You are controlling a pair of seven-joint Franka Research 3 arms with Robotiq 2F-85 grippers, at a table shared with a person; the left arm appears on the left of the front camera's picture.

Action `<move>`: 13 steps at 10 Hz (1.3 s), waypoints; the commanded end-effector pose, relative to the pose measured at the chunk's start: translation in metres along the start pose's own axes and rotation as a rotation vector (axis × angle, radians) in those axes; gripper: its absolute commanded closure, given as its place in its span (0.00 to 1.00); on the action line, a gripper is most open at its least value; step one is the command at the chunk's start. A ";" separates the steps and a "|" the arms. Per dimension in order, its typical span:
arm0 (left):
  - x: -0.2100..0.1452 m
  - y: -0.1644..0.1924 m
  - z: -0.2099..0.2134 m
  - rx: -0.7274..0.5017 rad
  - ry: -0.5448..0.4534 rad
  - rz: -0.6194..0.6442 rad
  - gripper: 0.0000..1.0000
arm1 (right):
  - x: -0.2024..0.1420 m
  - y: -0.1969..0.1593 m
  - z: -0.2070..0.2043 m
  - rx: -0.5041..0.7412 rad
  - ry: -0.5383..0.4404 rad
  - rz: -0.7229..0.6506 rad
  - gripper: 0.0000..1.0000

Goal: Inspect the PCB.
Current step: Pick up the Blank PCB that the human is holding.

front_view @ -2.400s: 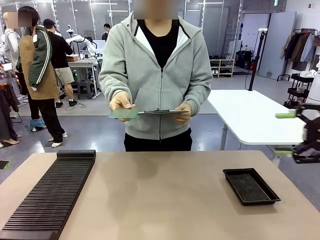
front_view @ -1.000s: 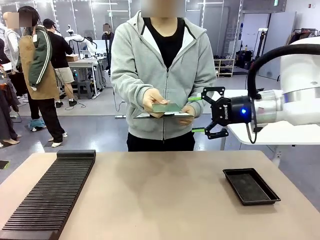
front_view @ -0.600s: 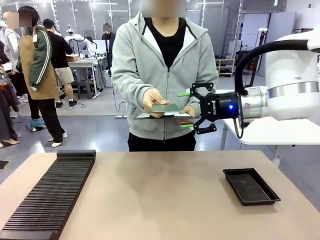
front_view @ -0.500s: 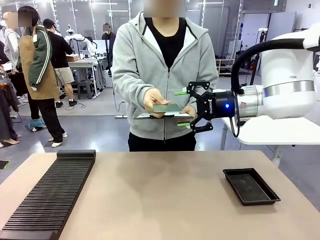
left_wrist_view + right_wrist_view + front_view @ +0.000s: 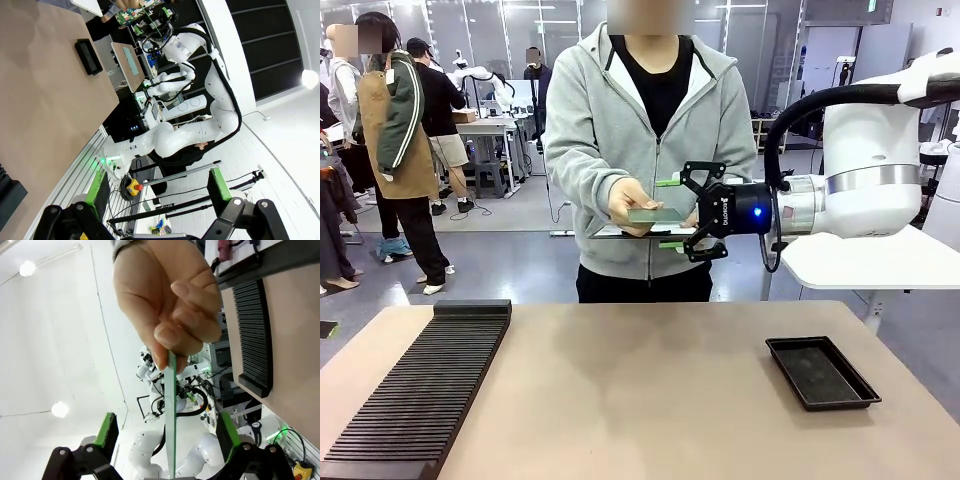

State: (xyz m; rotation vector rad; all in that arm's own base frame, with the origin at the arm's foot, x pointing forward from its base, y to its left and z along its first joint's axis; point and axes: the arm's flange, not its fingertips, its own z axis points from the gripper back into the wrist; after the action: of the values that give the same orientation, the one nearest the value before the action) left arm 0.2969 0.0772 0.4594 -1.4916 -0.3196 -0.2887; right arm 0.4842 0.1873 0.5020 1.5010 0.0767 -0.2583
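A person's hand [image 5: 628, 200] holds the PCB [image 5: 650, 215] level beyond the far edge of the table [image 5: 650, 400]. Its end sits between the spread green pads of the right gripper [image 5: 669, 213], touching neither. A clipboard [image 5: 615, 232] beneath it is partly hidden. The left gripper [image 5: 157, 186] hangs spread and empty, well away. The black tray [image 5: 820, 372] lies alone on the table's right side.

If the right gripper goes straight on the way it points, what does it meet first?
The PCB: it stands edge-on between the right gripper's open fingers. Just beyond, the person's hand pinching its far end, though depth is unclear.
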 end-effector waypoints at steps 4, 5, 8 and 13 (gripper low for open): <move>0.000 -0.001 0.001 0.001 0.001 -0.001 0.00 | 0.003 -0.005 -0.011 0.051 0.059 0.013 0.00; 0.000 -0.001 0.001 0.001 0.001 -0.001 0.00 | -0.001 -0.005 -0.009 0.059 0.060 0.015 0.05; 0.000 -0.001 0.001 0.001 0.001 -0.001 0.00 | -0.015 -0.008 -0.007 0.054 0.079 0.003 0.19; 0.000 -0.001 0.001 0.001 0.001 -0.001 0.00 | -0.021 -0.012 0.000 0.076 0.107 -0.013 1.00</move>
State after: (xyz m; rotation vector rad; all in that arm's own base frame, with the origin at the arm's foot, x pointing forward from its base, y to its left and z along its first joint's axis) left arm 0.2969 0.0772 0.4594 -1.4916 -0.3196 -0.2887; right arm 0.4683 0.1893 0.4947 1.5614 0.1642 -0.2023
